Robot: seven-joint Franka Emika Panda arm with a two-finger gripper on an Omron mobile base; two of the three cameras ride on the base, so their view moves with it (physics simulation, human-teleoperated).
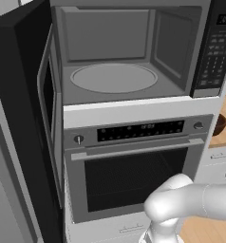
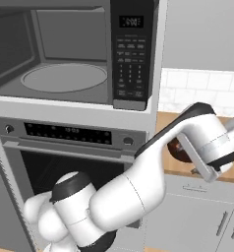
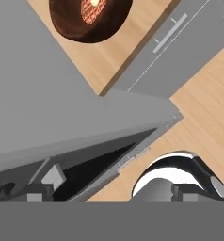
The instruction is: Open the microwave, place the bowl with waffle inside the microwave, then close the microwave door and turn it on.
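Bowl (image 3: 91,19) with waffle (image 3: 93,2) sat on wooden counter (image 3: 104,61), well ahead of fingers. Gripper (image 3: 111,192) spread wide, held nothing. Microwave door (image 1: 27,109) stood open.

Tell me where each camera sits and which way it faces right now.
Left base view: behind-left, facing the open black-fronted microwave, silver oven; white arm lower right.
Right base view: behind-right, same appliances; arm reaches right toward the counter.
Hand view: looks down on the reddish-brown wooden bowl holding the orange-tan waffle on the wooden counter.
Both base views share the grey turntable.
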